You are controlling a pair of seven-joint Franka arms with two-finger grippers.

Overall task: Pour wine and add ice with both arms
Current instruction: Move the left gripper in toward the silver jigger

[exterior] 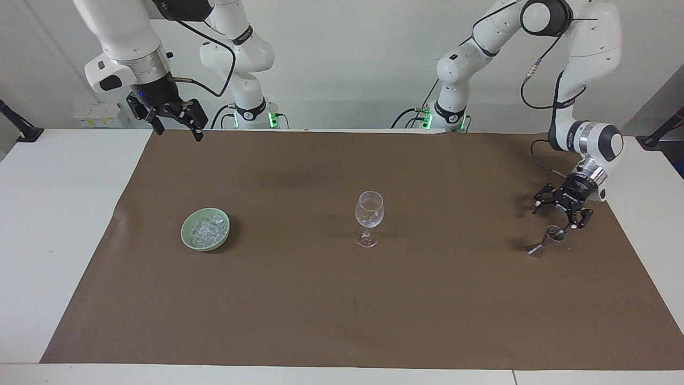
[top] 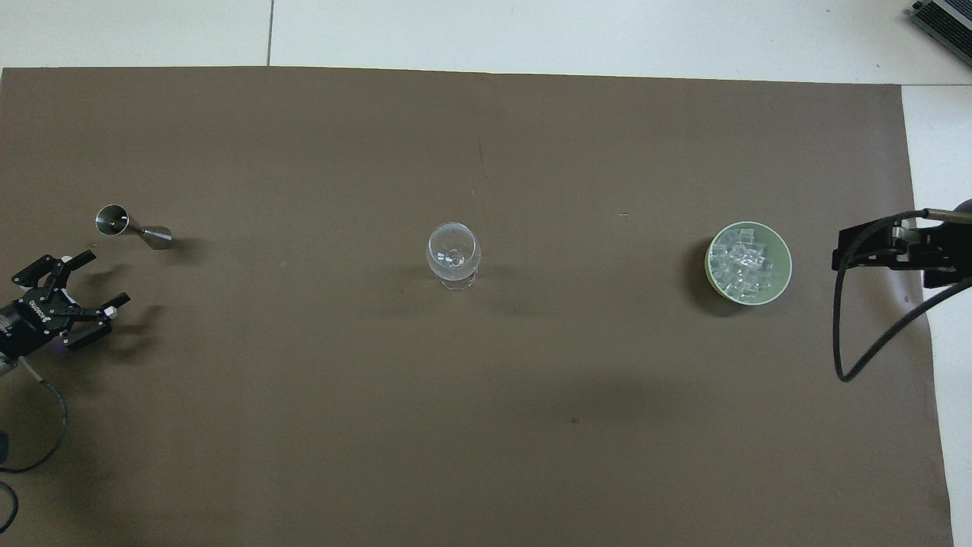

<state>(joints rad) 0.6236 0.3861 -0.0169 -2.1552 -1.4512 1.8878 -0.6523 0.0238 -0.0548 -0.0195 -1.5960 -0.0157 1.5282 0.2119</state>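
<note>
A clear stemmed glass (exterior: 369, 216) stands upright mid-mat, also in the overhead view (top: 453, 252). A pale green bowl (exterior: 184, 235) holds ice cubes (exterior: 206, 229) toward the right arm's end; the overhead view shows the bowl (top: 787, 262) and ice (top: 743, 262). A small steel jigger (exterior: 546, 240) (top: 133, 227) stands toward the left arm's end. My left gripper (exterior: 559, 213) (top: 95, 292) is open and empty, low over the mat, close beside the jigger without touching it. My right gripper (exterior: 175, 122) (top: 866, 251) is open and empty, raised above the mat's edge, and waits.
A brown mat (exterior: 342, 310) covers most of the white table (exterior: 59, 214). A black cable (top: 858, 342) hangs from the right wrist above the mat's edge beside the bowl.
</note>
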